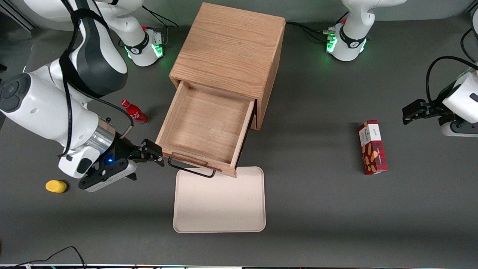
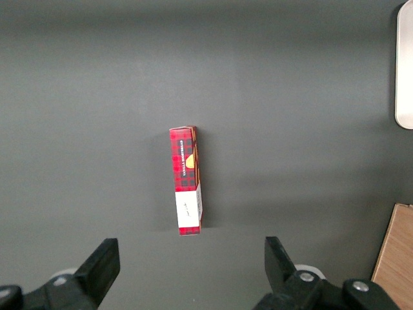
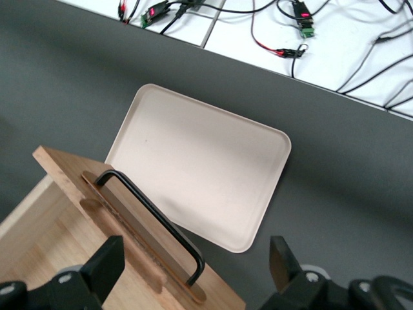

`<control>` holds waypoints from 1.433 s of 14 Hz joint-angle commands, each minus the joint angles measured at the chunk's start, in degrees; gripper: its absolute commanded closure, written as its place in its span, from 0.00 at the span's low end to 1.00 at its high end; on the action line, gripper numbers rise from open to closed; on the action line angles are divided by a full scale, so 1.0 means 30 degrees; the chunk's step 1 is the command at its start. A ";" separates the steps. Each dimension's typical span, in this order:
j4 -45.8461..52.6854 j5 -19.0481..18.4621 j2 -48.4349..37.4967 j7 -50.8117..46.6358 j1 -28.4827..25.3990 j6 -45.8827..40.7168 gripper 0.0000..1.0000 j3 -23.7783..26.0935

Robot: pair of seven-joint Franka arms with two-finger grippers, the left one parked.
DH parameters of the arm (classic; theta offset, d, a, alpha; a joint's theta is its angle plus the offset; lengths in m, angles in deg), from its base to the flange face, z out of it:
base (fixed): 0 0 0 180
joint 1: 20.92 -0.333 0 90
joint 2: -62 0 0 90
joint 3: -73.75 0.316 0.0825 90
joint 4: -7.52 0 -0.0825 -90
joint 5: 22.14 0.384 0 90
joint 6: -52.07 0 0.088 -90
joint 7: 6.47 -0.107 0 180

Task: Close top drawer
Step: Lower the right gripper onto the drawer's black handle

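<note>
The top drawer [image 1: 203, 127] of the light oak cabinet [image 1: 227, 52] stands pulled far out, an empty shallow box. Its black wire handle [image 1: 190, 170] hangs on the wooden lip of its front and overhangs the tray. My right gripper [image 1: 152, 152] is open and empty, level with the drawer front, at the front corner on the working arm's side. In the right wrist view the handle [image 3: 151, 216] and the drawer's front lip [image 3: 116, 219] lie between my spread fingers [image 3: 106, 265], with nothing touching them.
A cream tray [image 1: 219, 200] lies on the table nearer the camera than the drawer, its edge under the handle. A red bottle [image 1: 134, 112] lies beside the drawer, a yellow object [image 1: 56, 186] beside my arm. A red box [image 1: 372, 147] lies toward the parked arm's end.
</note>
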 commanded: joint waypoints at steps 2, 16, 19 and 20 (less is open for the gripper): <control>0.1130 0.0462 0.1118 0.3732 -0.0151 0.0547 0.00 -0.0196; 0.0809 0.0608 0.2612 0.8104 -0.0677 0.1896 0.00 -0.0020; 0.0663 0.0638 0.2876 0.8104 -0.0796 0.1634 0.00 0.0156; 0.0575 0.0638 0.2877 0.8220 -0.0796 0.1516 0.00 0.0156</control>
